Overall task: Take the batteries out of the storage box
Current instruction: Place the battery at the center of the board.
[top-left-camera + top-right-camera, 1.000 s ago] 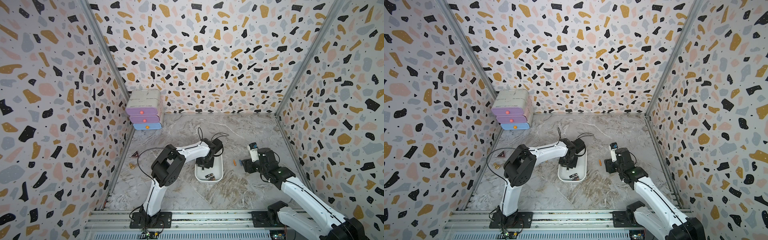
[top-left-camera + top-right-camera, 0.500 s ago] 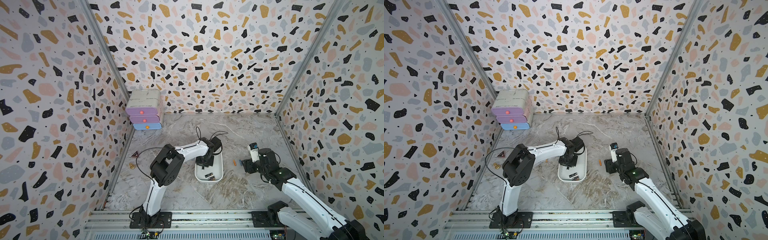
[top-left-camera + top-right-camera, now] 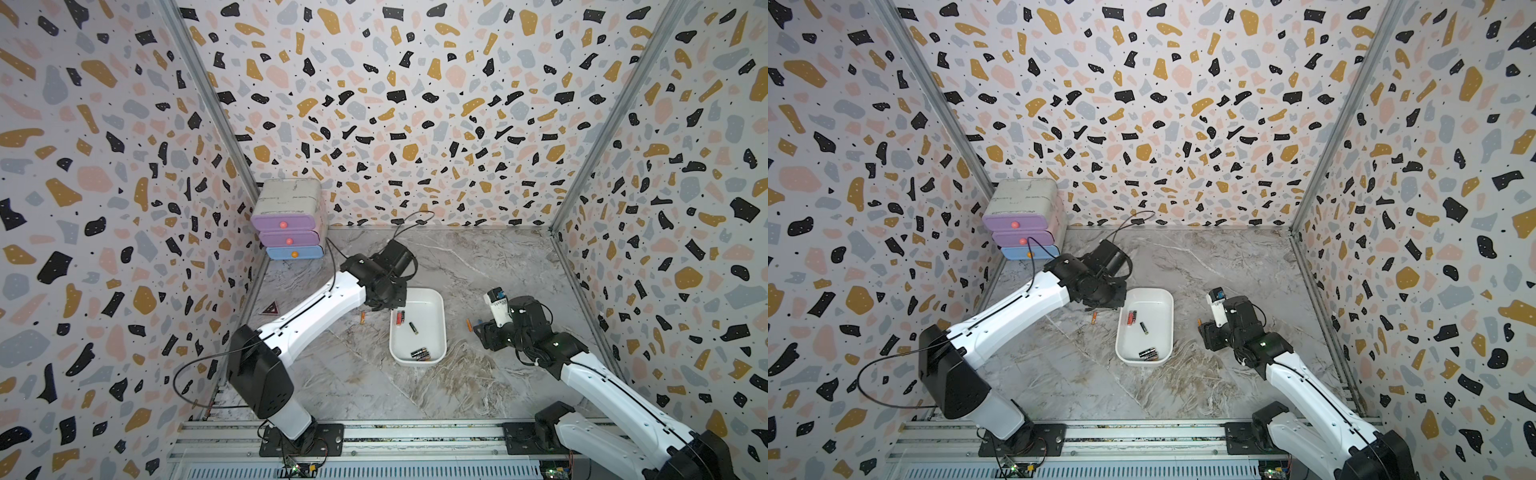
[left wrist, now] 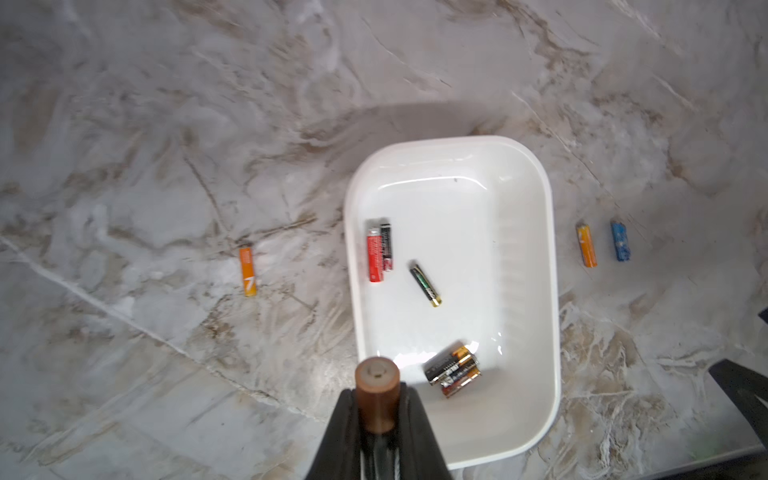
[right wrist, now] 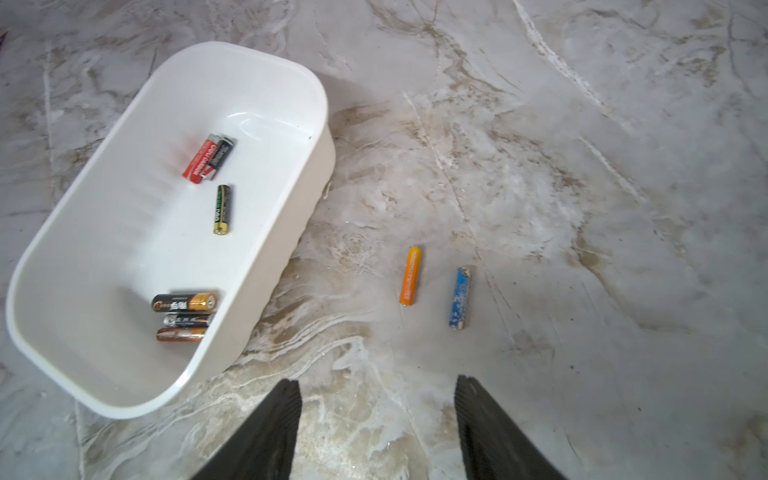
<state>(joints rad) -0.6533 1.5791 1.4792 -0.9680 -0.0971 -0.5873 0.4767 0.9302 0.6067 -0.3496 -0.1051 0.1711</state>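
Marble tabletop, terrazzo walls. Storage box: white, shallow, at centre. Batteries inside, six: black-copper trio at near end, black cell in the middle, red-black pair farther. Right end effector gapes, empty, near orange cell and blue cell right of the box. Left end effector is clamped on copper-ended cell; only the wrist view shows this, the top views hide it.

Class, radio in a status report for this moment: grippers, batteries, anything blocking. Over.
Left gripper shut on copper-tipped battery. Right gripper open, empty. Six batteries in storage box, three on table. Nothing blocking.
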